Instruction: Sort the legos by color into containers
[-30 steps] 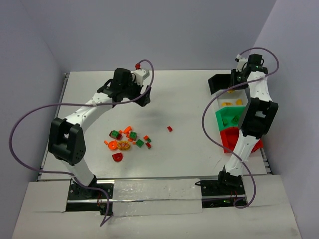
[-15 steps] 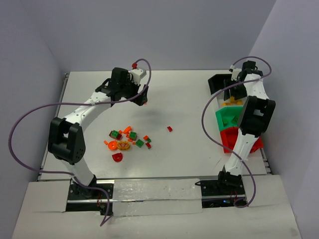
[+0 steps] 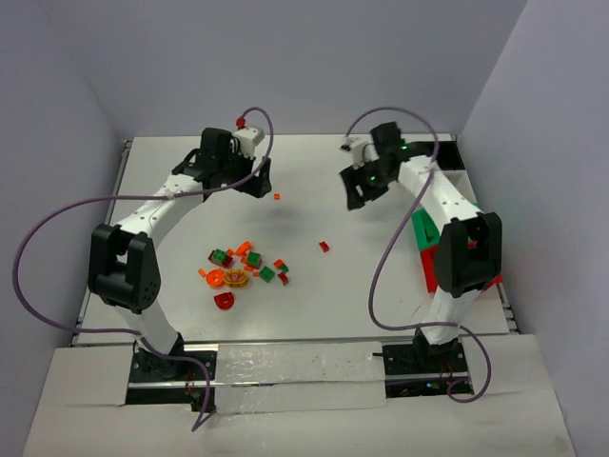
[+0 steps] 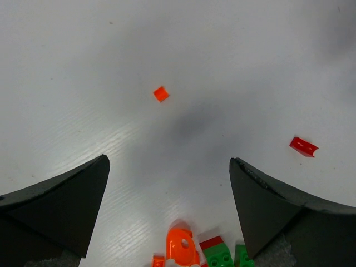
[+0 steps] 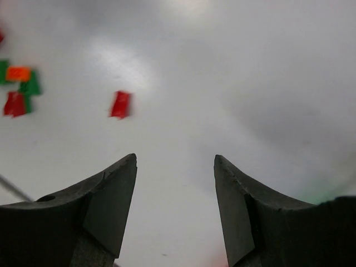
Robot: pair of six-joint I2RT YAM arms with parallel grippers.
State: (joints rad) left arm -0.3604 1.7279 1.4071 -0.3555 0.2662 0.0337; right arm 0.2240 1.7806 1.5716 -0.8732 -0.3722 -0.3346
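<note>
The legos lie in a pile (image 3: 243, 267) of red, green and orange bits at the table's middle left. A lone red bit (image 3: 324, 247) lies to the right of the pile, and a tiny orange bit (image 3: 277, 196) lies farther back. My left gripper (image 3: 259, 183) is open and empty, just left of the orange bit (image 4: 161, 93). The pile's edge (image 4: 182, 247) shows low in the left wrist view. My right gripper (image 3: 360, 193) is open and empty over the table's middle. It faces the red bit (image 5: 120, 104). The green bin (image 3: 422, 227) and red bin (image 3: 429, 265) peek out behind the right arm. The black and white bins are mostly hidden.
Purple cables loop from both arms above the table. Grey walls close in the back and both sides. The right arm's forearm (image 3: 438, 205) crosses over the row of bins at the right edge.
My right gripper has swung from over the bins leftward to the table's middle. My left gripper has moved slightly left, and the tiny orange bit now lies uncovered beside it.
</note>
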